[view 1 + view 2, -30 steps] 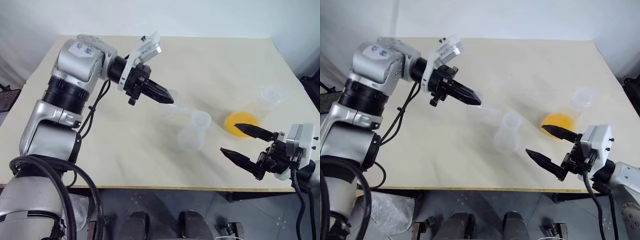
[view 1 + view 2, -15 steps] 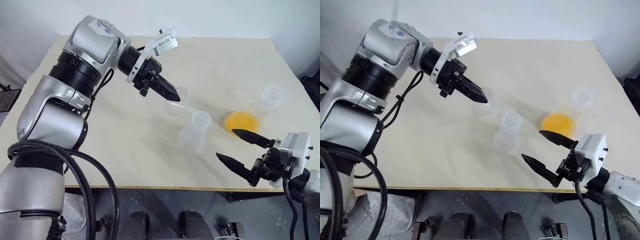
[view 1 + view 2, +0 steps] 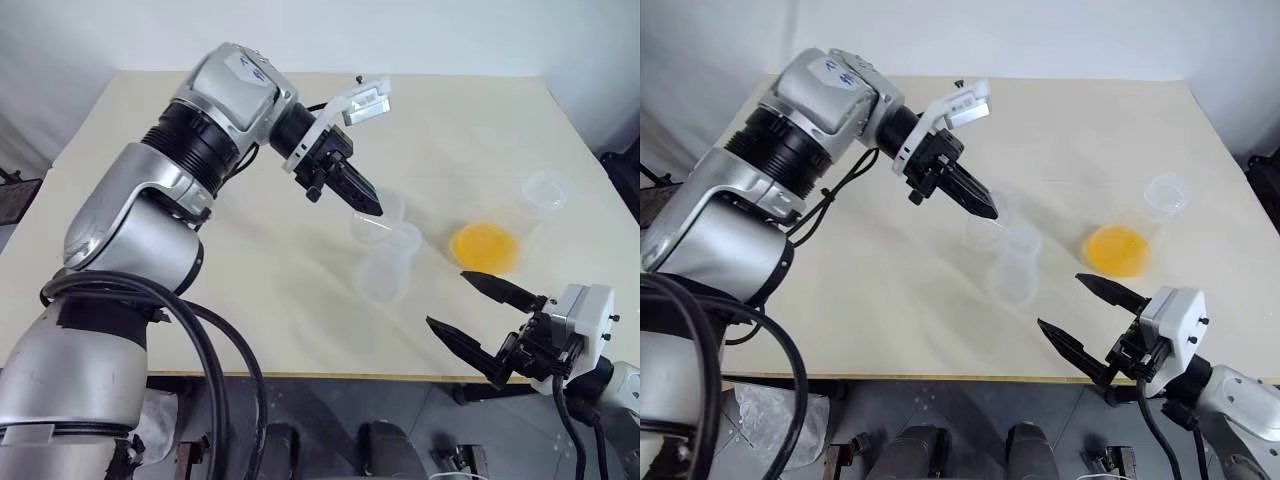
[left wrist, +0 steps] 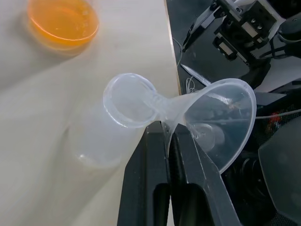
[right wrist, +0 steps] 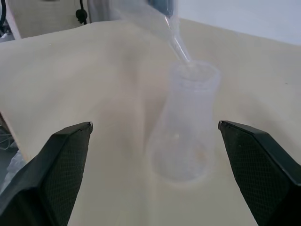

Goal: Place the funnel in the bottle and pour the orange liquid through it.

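Observation:
My left gripper (image 3: pixel 366 203) is shut on the rim of the small see-through funnel (image 4: pixel 214 115), which it holds tilted. The funnel's thin stem (image 5: pixel 179 46) points down at the round mouth of the milky bottle (image 3: pixel 385 268); its tip sits right at the rim. The bottle stands upright at mid-table. The orange liquid (image 3: pixel 483 245) lies in the base of a clearer flask to the bottle's right. My right gripper (image 3: pixel 447 298) is open near the table's front edge, right of the bottle, and holds nothing.
The clearer flask's round mouth (image 3: pixel 546 189) shows toward the table's right edge. The pale table (image 3: pixel 250 300) has bare surface to the left of and behind the bottle. Beyond the front edge is dark floor.
My left gripper carried the funnel rightward and a little down, bringing the stem to the bottle's mouth. The right gripper stayed open and drew slightly back toward the front edge.

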Tool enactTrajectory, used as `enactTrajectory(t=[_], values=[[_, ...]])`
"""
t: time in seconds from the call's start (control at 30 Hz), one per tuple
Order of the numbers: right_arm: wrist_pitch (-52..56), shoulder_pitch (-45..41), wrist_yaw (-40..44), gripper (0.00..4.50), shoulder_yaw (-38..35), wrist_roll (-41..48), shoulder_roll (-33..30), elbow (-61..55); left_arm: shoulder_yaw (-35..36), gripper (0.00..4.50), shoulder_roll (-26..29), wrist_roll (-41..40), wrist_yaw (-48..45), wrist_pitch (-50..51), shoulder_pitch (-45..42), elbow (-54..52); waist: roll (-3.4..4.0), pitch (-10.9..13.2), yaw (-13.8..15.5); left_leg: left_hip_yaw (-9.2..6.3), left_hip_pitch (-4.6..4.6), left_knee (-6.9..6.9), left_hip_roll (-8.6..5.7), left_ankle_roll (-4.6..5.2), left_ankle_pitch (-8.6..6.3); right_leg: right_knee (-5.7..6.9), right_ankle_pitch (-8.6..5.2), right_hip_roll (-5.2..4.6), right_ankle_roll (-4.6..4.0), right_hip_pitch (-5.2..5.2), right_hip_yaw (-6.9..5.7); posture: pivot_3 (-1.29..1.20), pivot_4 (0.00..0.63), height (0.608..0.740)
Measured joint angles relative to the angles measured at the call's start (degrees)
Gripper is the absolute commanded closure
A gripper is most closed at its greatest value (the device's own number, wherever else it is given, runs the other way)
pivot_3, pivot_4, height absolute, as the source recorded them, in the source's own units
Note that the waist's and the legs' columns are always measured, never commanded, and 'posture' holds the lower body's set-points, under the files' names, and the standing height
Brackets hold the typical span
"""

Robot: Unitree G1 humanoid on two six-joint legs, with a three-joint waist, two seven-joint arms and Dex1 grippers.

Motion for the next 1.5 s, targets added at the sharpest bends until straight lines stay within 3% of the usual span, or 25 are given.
enactTrajectory(t=[0.93,1.1,1.43,1.5], values=[[-2.55,6.58,-1.68,0.00,1.76,-3.33,2.06,-2.93,-1.03,4.47,-8.87,8.42,0.00,-6.73,-4.32,13.29,-0.02,0.01,0.05,0.04,0.00,0.00,-0.06,0.02,0.00,0.01,0.00,0.01,0.01,-0.03,0.04,0.00,0.150,0.740],[-2.86,6.79,-1.78,0.00,2.29,-4.26,2.40,-2.94,-0.04,3.25,-10.26,9.79,0.00,-7.09,-5.19,15.28,-0.03,0.02,0.06,0.05,0.00,0.00,-0.06,0.02,0.00,0.01,-0.01,0.00,0.01,-0.03,0.04,0.00,0.150,0.740],[-3.82,6.92,-1.76,0.00,2.31,-4.46,2.50,-2.93,2.40,0.23,-10.93,10.55,0.00,-6.79,-6.86,17.20,-0.03,0.02,0.05,0.05,0.00,0.00,-0.05,0.02,0.00,0.01,-0.01,0.00,0.01,-0.03,0.04,0.00,0.150,0.740],[-3.83,6.59,-1.70,0.00,2.31,-4.46,2.49,-2.90,2.76,0.04,-10.68,10.61,0.00,-7.10,-7.78,17.20,-0.03,0.02,0.05,0.05,0.00,0.00,-0.04,0.02,0.00,0.01,-0.01,0.00,0.01,-0.03,0.04,0.00,0.150,0.740]])
